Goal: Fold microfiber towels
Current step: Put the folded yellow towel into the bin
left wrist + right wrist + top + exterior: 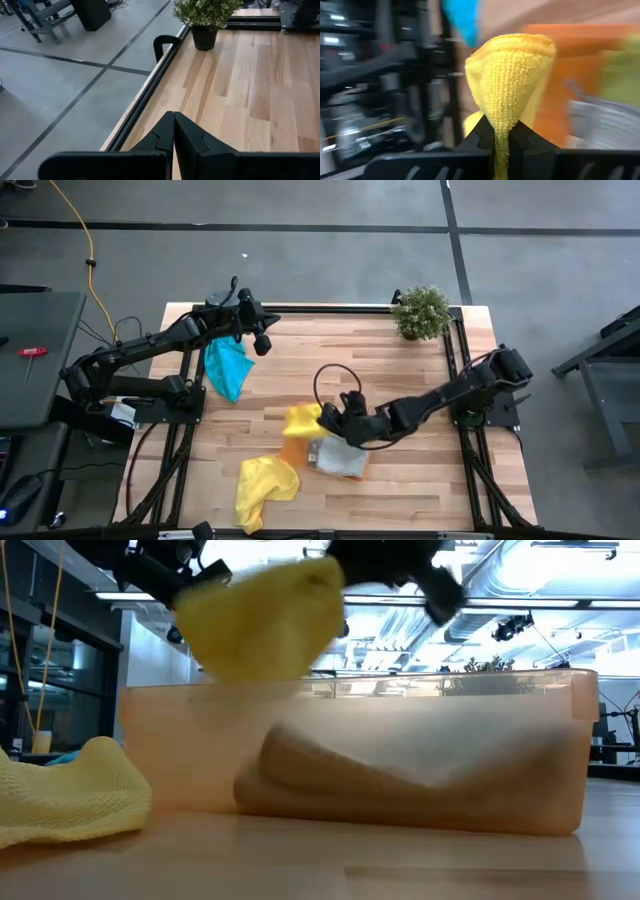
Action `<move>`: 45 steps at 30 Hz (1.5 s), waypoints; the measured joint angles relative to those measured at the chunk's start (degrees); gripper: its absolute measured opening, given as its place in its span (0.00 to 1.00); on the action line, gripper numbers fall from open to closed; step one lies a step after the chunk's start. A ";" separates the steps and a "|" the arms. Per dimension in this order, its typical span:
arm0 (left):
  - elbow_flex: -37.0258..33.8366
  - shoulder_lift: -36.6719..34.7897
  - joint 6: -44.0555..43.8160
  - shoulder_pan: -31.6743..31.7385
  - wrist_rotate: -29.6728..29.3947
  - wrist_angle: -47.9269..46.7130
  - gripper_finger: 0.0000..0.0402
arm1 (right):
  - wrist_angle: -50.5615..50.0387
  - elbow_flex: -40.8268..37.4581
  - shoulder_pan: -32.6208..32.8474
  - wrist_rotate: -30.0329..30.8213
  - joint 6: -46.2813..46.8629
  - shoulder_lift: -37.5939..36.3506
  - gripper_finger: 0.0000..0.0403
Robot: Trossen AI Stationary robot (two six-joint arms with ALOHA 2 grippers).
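Note:
My right gripper [326,420] is shut on a yellow towel [302,420], held up over the far end of the orange tray [296,452]; in the low view the towel [265,620] sits above the tray's wall [180,760]. A grey towel [340,460] lies in the tray, with a lime one [620,65] beside it. A second yellow towel [265,485] lies crumpled on the table near the front edge. The teal towel [225,365] lies at the left, under my left arm. My left gripper [262,340] is shut and empty above the table's far left part. My right gripper pinches a bunched fold of the yellow towel [501,131] between its two fingers, several layers thick. The fingers come from the table's right side, roughly level. The towel bulges out beyond the fingertips [507,75] and is lifted clear above the tray.
A potted plant [421,311] stands at the table's far right corner. A black cable loop [335,380] on my right arm is held up above the table. Bare wood shows in the table's middle and far part [340,340].

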 joint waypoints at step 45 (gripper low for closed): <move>0.00 0.00 -2.45 0.04 -1.14 -0.16 0.00 | -41.13 -1.62 2.15 -8.42 19.18 -4.77 0.45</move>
